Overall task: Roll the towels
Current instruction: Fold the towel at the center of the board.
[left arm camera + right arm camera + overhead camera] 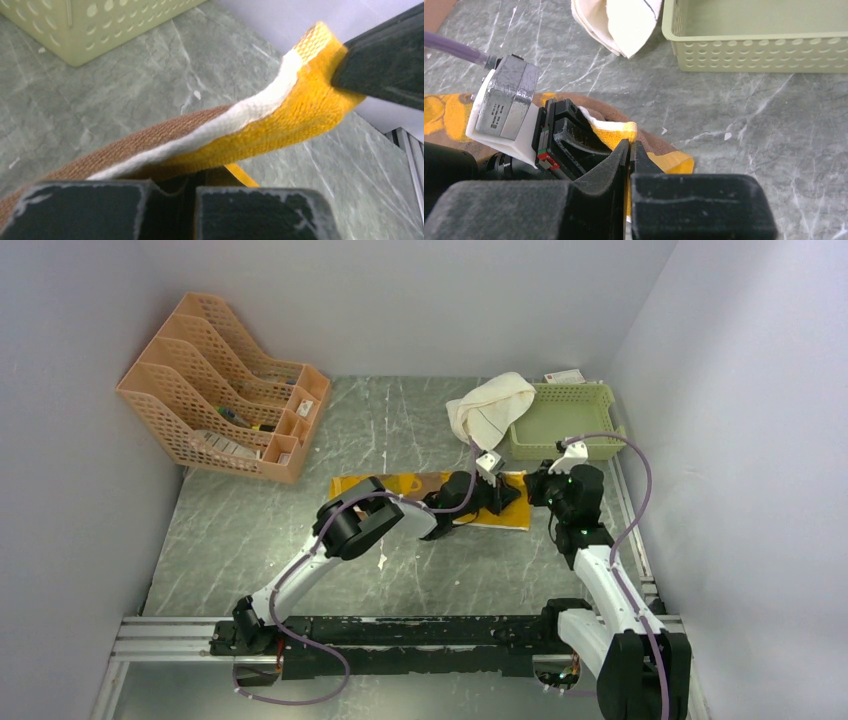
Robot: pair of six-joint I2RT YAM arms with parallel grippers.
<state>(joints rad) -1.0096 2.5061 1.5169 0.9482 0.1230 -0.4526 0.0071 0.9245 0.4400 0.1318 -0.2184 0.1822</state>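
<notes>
The mustard-yellow and brown towel [400, 487] lies spread flat across the middle of the table. Both grippers meet at its right end. My left gripper [190, 186] is shut on that towel's raised edge [260, 120], which shows yellow, white and brown layers. My right gripper [630, 147] is shut on the same lifted edge [616, 131], right beside the left gripper's fingers [569, 142]. In the top view the left gripper [497, 495] and the right gripper [540, 488] sit close together. The cream-white towel [490, 405] lies bunched, draped against the left side of the green basket.
A pale green perforated basket [590, 435] stands at the back right, with a small white card [565, 375] behind it. An orange file organiser [215, 390] holding small items stands at the back left. Grey walls enclose the table.
</notes>
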